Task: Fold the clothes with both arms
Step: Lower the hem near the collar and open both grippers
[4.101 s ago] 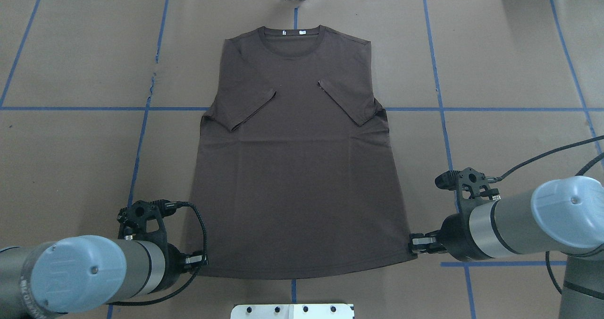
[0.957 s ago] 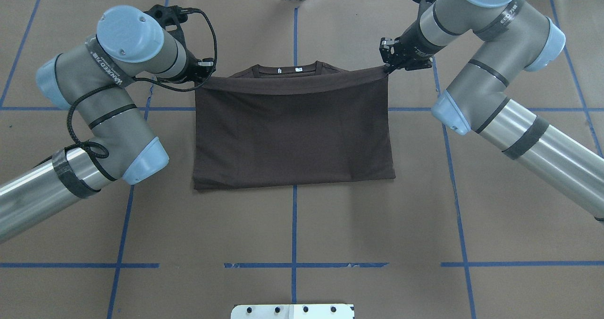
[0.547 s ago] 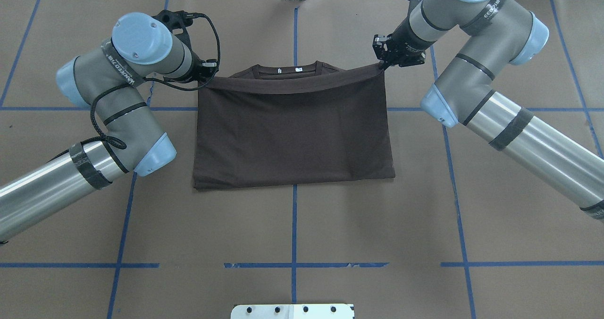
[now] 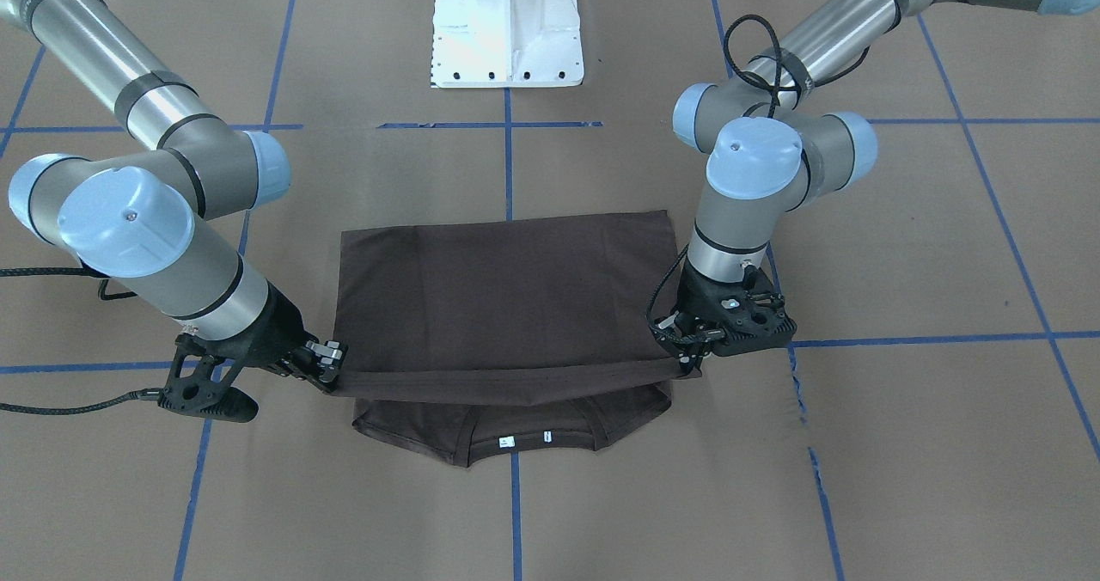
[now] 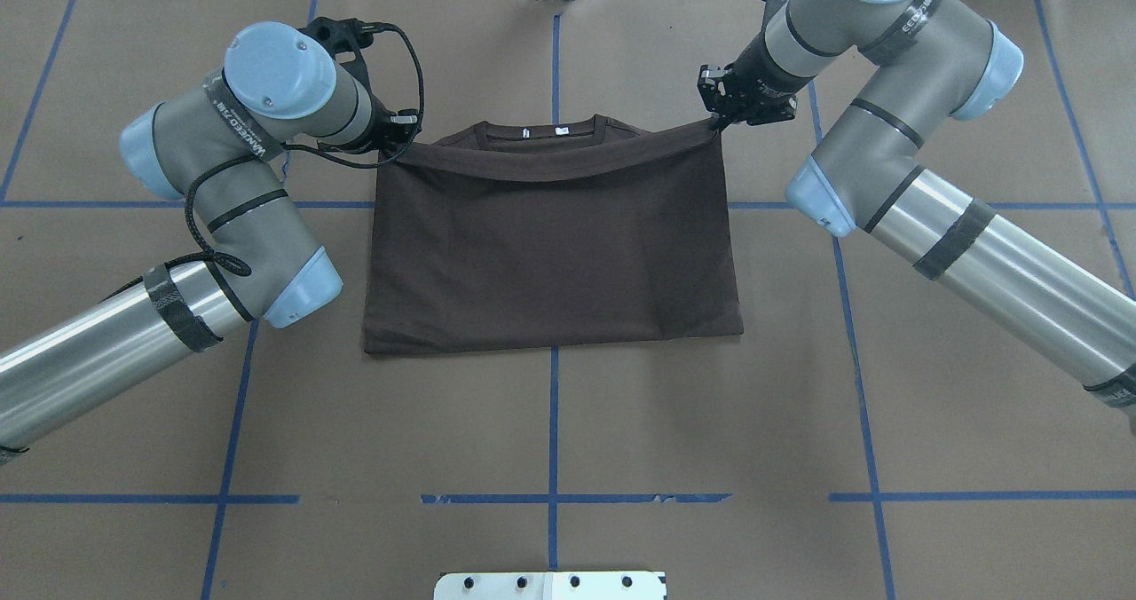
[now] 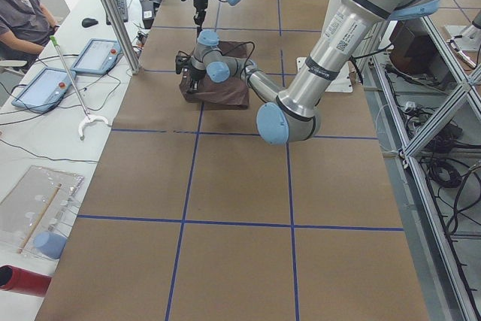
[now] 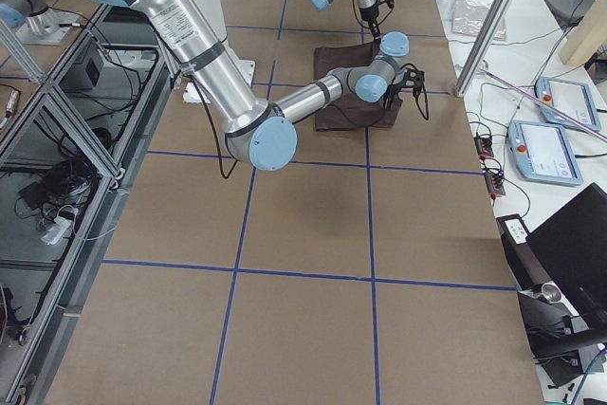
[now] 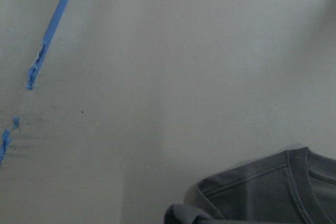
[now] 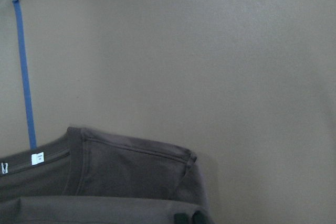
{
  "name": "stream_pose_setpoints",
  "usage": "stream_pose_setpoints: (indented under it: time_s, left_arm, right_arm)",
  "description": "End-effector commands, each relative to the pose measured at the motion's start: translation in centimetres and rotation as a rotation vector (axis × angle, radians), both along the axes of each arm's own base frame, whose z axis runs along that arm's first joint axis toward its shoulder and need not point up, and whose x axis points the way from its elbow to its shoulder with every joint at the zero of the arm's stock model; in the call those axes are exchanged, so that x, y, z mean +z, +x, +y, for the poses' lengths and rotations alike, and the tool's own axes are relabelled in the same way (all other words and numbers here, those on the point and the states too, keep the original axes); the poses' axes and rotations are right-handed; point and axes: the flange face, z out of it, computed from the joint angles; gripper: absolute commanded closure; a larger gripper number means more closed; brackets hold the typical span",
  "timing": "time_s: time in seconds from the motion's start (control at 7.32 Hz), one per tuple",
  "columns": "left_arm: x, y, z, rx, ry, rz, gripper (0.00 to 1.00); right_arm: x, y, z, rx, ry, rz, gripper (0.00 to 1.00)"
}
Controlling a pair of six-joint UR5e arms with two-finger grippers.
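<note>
Two corners of the hem (image 5: 550,167) are what I have hold of. Seen from overhead, the left end effector (image 5: 399,134) is pinched shut on the corner at 9 o'clock, and the right end effector (image 5: 719,119) is pinched shut on the corner at 3. The hem hangs between them as a band, sagging a little toward 6 in the middle.

The shirt (image 5: 550,263) lies doubled on the tabletop (image 5: 550,422), with its long axis running 9 to 3. Its body spreads toward 6 from both end effectors. The collar (image 5: 541,128) shows just beyond the hem, toward 12.

That gap is what the next move turns on, in my view. The hem has to come straight down just short of the collar, without drifting toward 6. Neither arm is nearer, since each sits at its own corner, though the right is a shade further toward 12.

Four seconds back the shirt lay at full length with the sleeves tucked in, and both end effectors were at the hem corners down at 6. The hem has since been carried up to 12. In the last half second only the left has edged slightly toward 3, and the fold at 6 has not shifted.
</note>
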Motion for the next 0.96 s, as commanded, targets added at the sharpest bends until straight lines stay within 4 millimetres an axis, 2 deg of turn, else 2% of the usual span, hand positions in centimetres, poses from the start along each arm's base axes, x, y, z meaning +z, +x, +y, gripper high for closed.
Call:
stream_pose_setpoints:
  time_s: [0.0, 0.14, 0.27, 0.55, 0.82]
  left_arm:
    - [-0.7, 0.0, 0.1, 0.000, 0.019, 0.017, 0.00]
    - [-0.9, -0.2, 0.0, -0.002, 0.035, 0.036, 0.00]
    - [-1.1, -0.3, 0.0, -0.006, 0.043, 0.049, 0.00]
    - [-0.7, -1.4, 0.3, -0.011, 0.046, 0.049, 0.00]
    - [-2.4, -3.1, 1.9, -0.009, 0.078, 0.086, 0.00]
  right_arm:
    - [1.5, -0.4, 1.0, -0.022, 0.047, -0.017, 0.00]
    - [1.0, -0.3, 1.3, -0.024, 0.052, -0.030, 0.00]
    - [1.1, -1.3, 3.1, -0.045, 0.051, -0.038, 0.00]
    - [1.2, -1.9, 8.6, -0.083, 0.049, -0.064, 0.00]
    - [2.2, -3.3, 14.6, -0.076, -0.023, -0.076, 0.00]
